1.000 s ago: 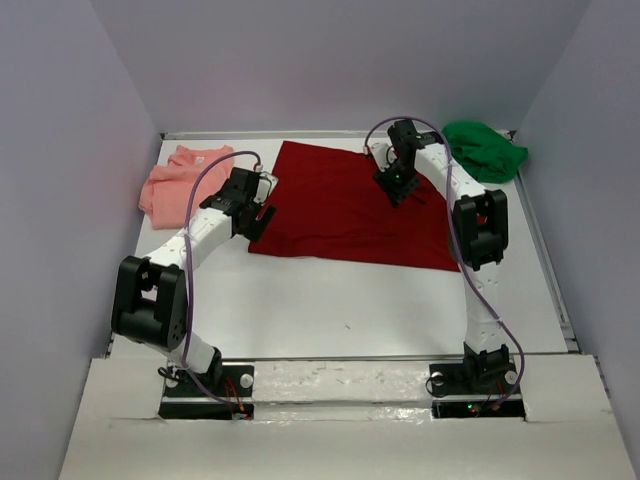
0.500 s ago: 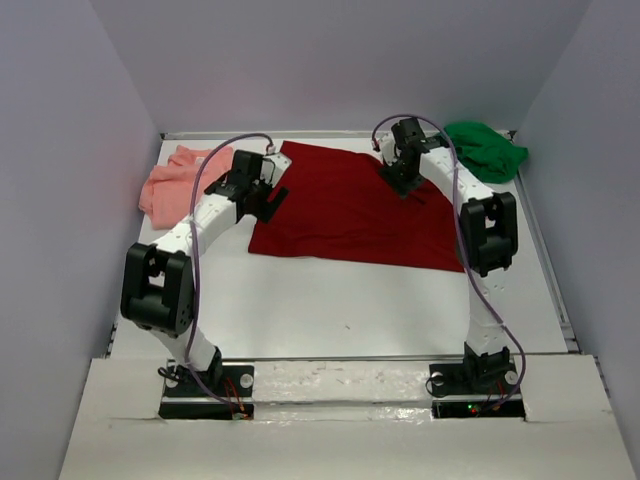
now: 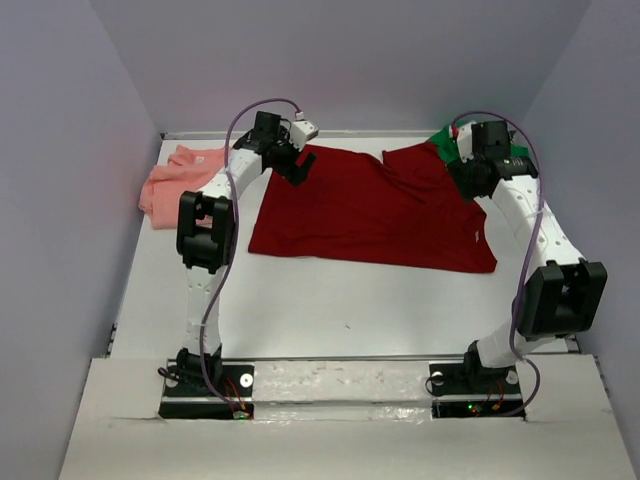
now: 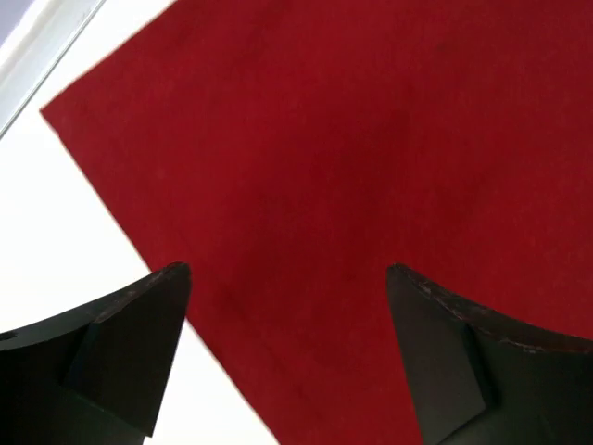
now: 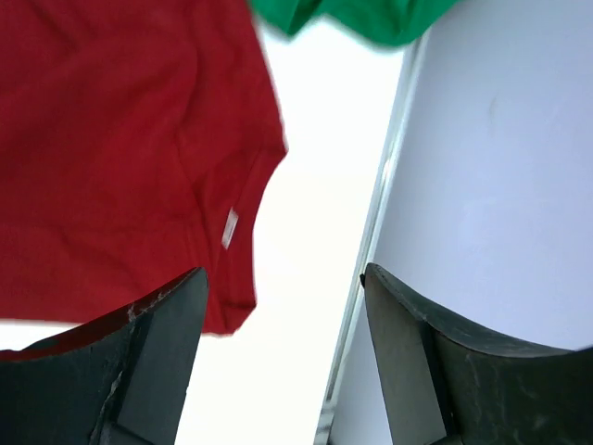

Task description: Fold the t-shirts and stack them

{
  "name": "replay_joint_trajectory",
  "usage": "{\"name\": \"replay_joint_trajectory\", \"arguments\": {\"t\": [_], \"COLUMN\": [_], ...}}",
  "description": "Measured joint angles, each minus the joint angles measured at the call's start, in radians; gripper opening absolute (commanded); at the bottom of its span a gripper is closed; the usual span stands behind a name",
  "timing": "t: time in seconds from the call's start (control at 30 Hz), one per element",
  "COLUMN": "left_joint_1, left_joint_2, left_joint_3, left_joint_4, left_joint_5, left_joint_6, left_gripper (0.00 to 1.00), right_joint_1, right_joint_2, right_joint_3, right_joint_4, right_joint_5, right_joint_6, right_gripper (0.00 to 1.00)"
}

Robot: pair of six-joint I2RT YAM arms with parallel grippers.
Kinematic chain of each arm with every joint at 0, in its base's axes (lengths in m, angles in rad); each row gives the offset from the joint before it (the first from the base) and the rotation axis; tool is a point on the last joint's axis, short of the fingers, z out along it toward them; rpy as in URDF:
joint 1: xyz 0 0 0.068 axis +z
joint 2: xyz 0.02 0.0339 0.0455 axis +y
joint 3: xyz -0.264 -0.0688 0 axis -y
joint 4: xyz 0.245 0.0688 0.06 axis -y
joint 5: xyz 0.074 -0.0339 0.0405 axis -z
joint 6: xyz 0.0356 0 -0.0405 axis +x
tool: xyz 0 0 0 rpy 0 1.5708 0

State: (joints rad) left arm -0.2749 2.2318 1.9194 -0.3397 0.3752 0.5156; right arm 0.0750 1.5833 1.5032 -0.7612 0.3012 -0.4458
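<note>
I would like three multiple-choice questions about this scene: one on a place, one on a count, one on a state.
1. Where on the table is the salmon pink shirt? A far left; B near edge; C far right corner.
2. How many shirts show? A two; B three; C four.
3. The dark red shirt is: A spread open; B folded small; C rolled up.
Answers: 1 A, it lies at the far left edge; 2 B, those two and the green shirt; 3 A, it lies open mid-table.
</note>
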Motion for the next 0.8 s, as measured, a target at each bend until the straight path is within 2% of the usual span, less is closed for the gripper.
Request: {"name": "replay_joint_trajectory", "arguments": {"t": [0.17, 0.23, 0.4, 0.8], "left_joint_1": [0.01, 0.013, 0.015, 0.029], "left_joint_2": [0.165, 0.198, 0.219, 0.295], "left_joint_3": [0.239, 0.283, 0.29, 0.322], "left_joint_4": [-0.097, -0.11, -0.119, -0.204], "left_joint_5": [0.142, 0.187, 0.259, 0.271], "left_joint_6": [0.0, -0.002, -0.018, -0.014], "left_gripper": [0.99, 0.99, 0.99, 0.99], "right_joint_1": [-0.002, -0.004, -0.026, -0.03], "right_joint_2": [-0.037, -0.042, -0.073, -0.127], "right_joint_3": [-0.105, -0.135, -0.162, -0.162], "right_joint_4": [-0.013, -0.015, -0.026, -0.04], "right_joint_5": [-0.003, -0.005, -0.005, -0.01], "right_joint_6": [0.016, 0.017, 0.017, 0.022], "right_gripper": [0.74, 0.75, 0.75, 0.75]}}
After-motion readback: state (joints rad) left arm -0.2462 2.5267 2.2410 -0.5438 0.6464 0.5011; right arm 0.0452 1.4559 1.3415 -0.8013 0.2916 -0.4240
